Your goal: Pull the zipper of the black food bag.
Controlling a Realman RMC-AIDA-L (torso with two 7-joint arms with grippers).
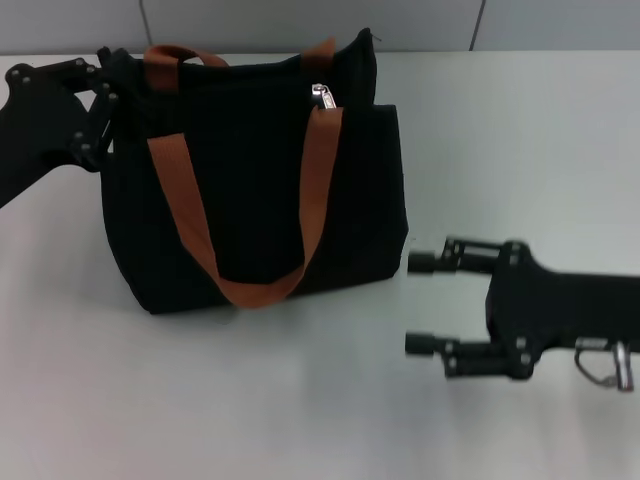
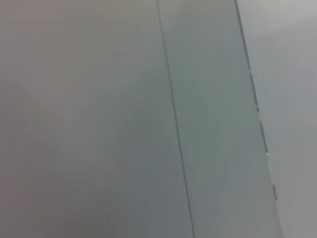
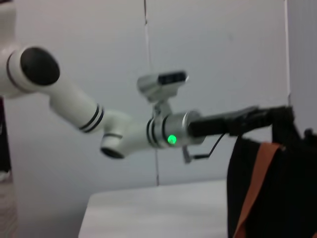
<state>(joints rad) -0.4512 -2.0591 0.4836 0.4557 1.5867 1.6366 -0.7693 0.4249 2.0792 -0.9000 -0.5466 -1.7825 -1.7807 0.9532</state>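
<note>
Black fabric food bag (image 1: 255, 190) has my left tool (image 1: 105, 95) clamped on its top corner, silver zipper (image 1: 322, 96) untouched, right tool (image 1: 425, 305) spread beside it.

The left gripper (image 1: 105, 95) is sitting in the upper left of the head view, its black linkage reaching toward the centre of the frame; its fingers are closed on the bag's top edge. In the right wrist view the same arm is stretching across the middle of the frame, its white jointed segments (image 3: 74, 106) running into a black gripper end (image 3: 257, 119) at right. The right gripper (image 1: 422, 303) is lying at lower right of the head view, its two fingers spread wide and pointing toward frame left.
</note>
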